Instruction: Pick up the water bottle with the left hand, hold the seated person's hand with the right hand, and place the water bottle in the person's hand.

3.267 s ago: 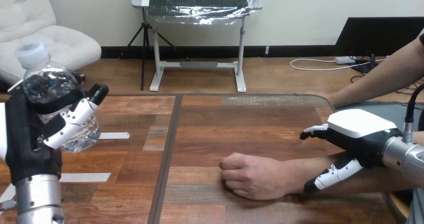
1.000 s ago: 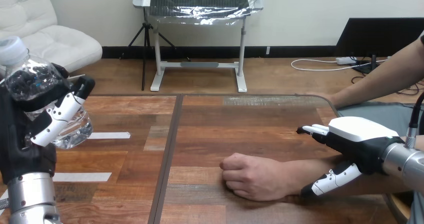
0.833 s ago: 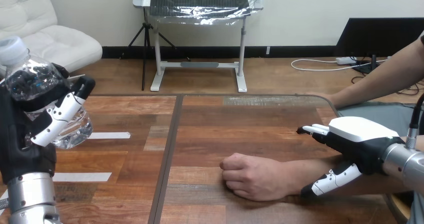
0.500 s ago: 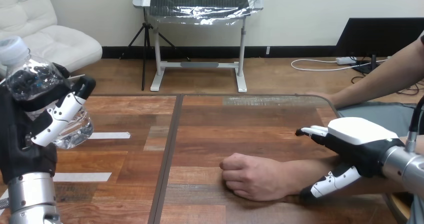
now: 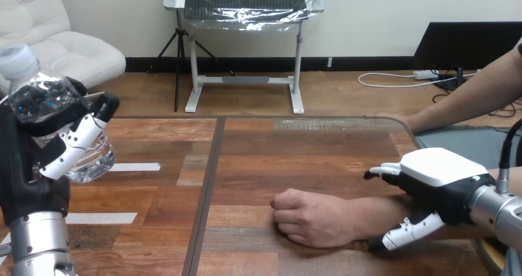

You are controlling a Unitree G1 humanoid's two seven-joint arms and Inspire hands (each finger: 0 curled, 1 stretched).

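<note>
Left hand [image 5: 28, 165] is gripping the water bottle [image 5: 44, 96], fingers [image 5: 75, 142] curling round its clear body and holding it tilted, cap uppermost, above the table [image 5: 277, 153]. Right hand [image 5: 440, 177] is straddling the person's forearm [image 5: 375, 209]. Its fingers are reaching fairly straight along the far side, its thumb is pointing down on the near side, and neither is closing round the arm. Just beyond those fingertips, the person's hand [image 5: 308, 217] is resting as a fist on the wood.

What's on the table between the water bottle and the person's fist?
Nothing stands there. In the head view only bare table lies between the water bottle and the person's hand, with a white tape strip and a dark seam.
</note>
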